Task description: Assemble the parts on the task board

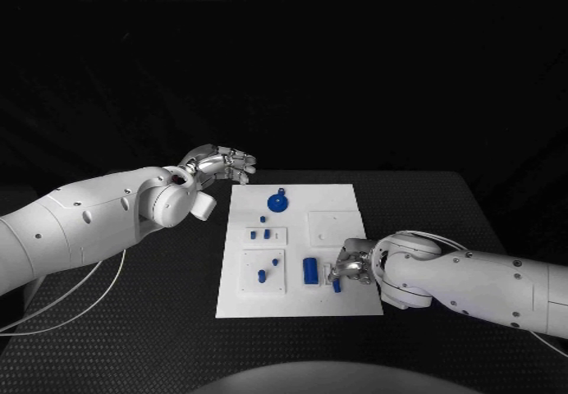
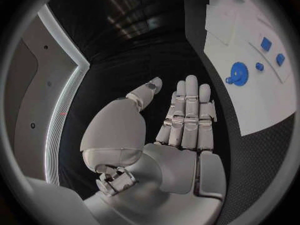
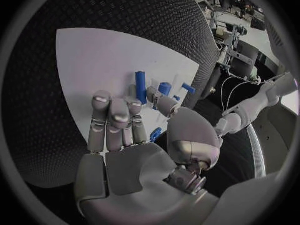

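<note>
Assembly looks only partly done, judging by how the parts lie. On the task board (image 1: 334,197), the white plate at the middle of the head view, a blue gear (image 1: 277,202) sits near the upper edge, two small blue pieces (image 1: 259,235) stand in a raised block just below it, and two more small blue bits (image 1: 267,268) sit on the block at lower left. A blue cylinder (image 1: 311,270) lies flat lower down on the plate, seated in its white holder by the look of it, so at least that piece is probably already placed.

Near the lower right of the board, the right hand (image 1: 351,268) rests low over the plate with its fingers (image 3: 115,117) curled and close together. A small blue part (image 3: 155,133) shows by the thumb, but whether it is pinched or just lies beside the hand I cannot tell.

At the upper left corner of the board, the left hand (image 1: 222,163) hovers off the plate, over the black table (image 1: 166,312), fingers extended and holding nothing.
</note>
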`<state>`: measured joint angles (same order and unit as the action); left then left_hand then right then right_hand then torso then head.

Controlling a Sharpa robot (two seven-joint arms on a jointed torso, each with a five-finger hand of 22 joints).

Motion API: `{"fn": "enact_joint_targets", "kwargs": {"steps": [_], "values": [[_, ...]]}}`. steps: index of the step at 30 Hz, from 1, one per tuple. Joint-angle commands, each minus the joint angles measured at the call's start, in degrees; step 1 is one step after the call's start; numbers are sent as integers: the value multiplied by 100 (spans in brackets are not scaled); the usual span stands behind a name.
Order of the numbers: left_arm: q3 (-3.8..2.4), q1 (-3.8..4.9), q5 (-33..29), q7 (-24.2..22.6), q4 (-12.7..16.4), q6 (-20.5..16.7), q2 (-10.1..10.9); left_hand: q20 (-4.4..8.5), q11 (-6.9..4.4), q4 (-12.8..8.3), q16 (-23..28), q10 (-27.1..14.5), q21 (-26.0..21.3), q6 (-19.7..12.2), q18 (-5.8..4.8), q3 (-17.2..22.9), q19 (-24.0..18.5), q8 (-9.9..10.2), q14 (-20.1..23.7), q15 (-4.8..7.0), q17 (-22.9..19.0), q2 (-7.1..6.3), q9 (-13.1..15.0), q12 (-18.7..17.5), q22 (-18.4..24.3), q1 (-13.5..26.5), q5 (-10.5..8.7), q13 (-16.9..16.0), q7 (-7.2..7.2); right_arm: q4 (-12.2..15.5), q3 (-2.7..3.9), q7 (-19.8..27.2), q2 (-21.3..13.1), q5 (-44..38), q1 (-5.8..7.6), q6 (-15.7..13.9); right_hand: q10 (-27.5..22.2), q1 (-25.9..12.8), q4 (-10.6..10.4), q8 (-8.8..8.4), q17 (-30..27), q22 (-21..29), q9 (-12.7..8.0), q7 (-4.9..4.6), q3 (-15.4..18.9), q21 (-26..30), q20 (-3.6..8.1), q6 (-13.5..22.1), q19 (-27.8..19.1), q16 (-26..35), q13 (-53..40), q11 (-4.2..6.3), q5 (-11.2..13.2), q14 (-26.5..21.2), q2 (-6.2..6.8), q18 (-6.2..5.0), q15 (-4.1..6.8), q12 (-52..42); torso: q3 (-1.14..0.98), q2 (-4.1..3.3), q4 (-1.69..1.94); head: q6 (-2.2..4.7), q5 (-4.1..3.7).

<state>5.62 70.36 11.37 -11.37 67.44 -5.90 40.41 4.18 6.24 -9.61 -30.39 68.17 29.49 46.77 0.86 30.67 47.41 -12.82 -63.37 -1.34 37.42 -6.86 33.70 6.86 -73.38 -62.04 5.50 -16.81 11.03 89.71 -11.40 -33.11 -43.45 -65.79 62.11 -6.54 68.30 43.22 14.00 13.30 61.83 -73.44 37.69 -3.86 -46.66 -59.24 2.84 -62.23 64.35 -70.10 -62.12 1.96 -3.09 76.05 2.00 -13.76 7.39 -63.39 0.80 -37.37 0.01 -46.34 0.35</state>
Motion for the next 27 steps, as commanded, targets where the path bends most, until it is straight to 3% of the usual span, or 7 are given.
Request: {"fn": "enact_joint_targets", "kwargs": {"steps": [1,10,16,27], "values": [[-3,4,-19,-15,15,98,1,9,-7,31,37,-44,-24,-49,78,-9,32,-35,-54,-4,11,7,-8,20,-9,34,-32,-8,-10,25,10,106,-25,393,-4,-98,50,-1,21,22,-11,-5,-13,-34,-21,-34,-28,-76,-24,-26,8,17,29,-5,-85,-124,35,-16,3,1,0,-9,5],[-3,4,-18,-5,11,114,-5,9,-6,32,41,-47,-27,-51,78,-9,33,-36,-54,-4,14,8,-9,23,-11,33,-31,-12,-10,38,50,143,-37,679,18,-33,61,-42,80,23,-17,-6,-36,-26,-49,-41,-36,-101,-29,-29,16,24,28,-8,-117,-124,41,-12,1,-3,0,-4,13],[-3,4,-18,-4,10,115,-5,9,-6,33,44,-51,-31,-52,78,-9,32,-36,-53,-4,18,6,-10,26,-14,32,-32,-15,-10,12,120,128,-9,705,39,-50,62,-61,100,22,-20,-6,-46,-26,-53,-44,-40,-108,-30,-30,18,25,27,-10,-122,-124,43,-10,2,-2,-5,-11,22],[-2,4,-18,4,2,126,-10,9,-6,35,49,-55,-35,-53,77,-10,33,-37,-54,-5,22,6,-11,30,-17,33,-32,-20,-10,-136,138,94,85,655,76,-19,62,-106,112,18,-25,-4,-62,-26,-48,-47,-45,-113,-28,-31,21,25,26,-10,-116,-124,45,-7,1,-5,0,-16,26]]}}
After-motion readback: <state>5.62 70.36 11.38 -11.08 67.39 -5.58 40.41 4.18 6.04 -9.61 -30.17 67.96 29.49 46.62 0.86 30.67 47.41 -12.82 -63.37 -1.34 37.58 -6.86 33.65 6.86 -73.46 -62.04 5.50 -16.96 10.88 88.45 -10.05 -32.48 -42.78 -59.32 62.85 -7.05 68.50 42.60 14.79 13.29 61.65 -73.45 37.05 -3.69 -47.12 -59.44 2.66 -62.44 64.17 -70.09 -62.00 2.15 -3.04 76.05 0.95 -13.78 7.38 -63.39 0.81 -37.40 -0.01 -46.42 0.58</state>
